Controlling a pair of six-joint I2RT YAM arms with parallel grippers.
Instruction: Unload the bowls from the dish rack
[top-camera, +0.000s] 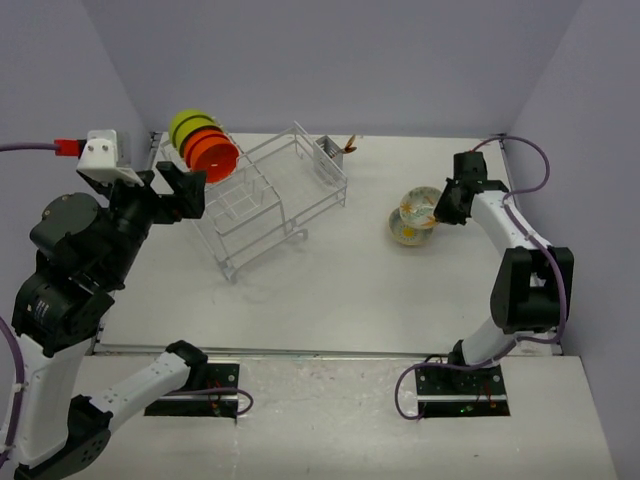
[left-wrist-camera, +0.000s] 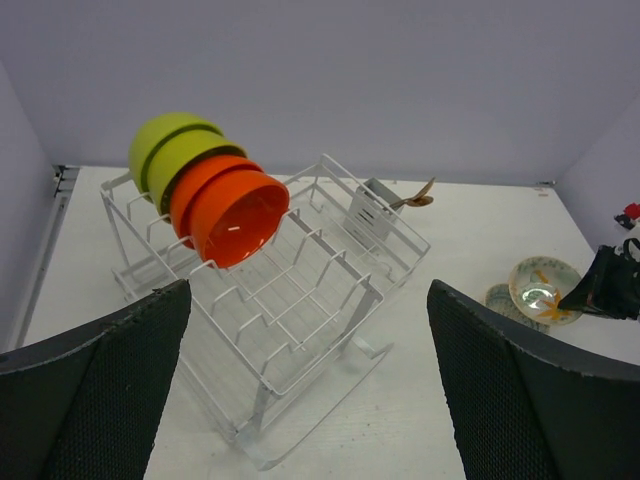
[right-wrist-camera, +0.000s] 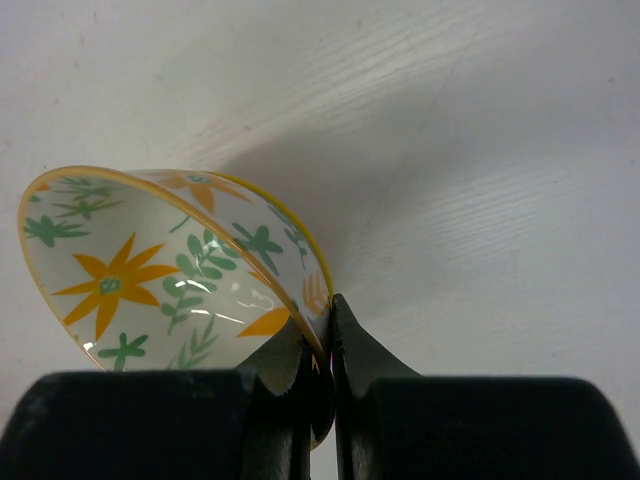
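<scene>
The white wire dish rack (top-camera: 270, 200) stands at the back left of the table. At its far left end sit nested lime-green bowls (top-camera: 188, 125) and two orange bowls (top-camera: 212, 155), tipped on their sides; they also show in the left wrist view (left-wrist-camera: 235, 215). My left gripper (top-camera: 180, 190) is open and empty, just left of the rack, its jaws wide apart over the rack (left-wrist-camera: 308, 300). My right gripper (top-camera: 445, 205) is shut on the rim of a cream flower-patterned bowl (right-wrist-camera: 170, 270), held tilted just above a second patterned bowl (top-camera: 405, 232) on the table.
A small grey cutlery basket (top-camera: 330, 158) on the rack's right end holds a brown spoon (top-camera: 350, 145). The back wall runs close behind the rack. Bare table (top-camera: 340, 290) lies between the rack and the patterned bowls.
</scene>
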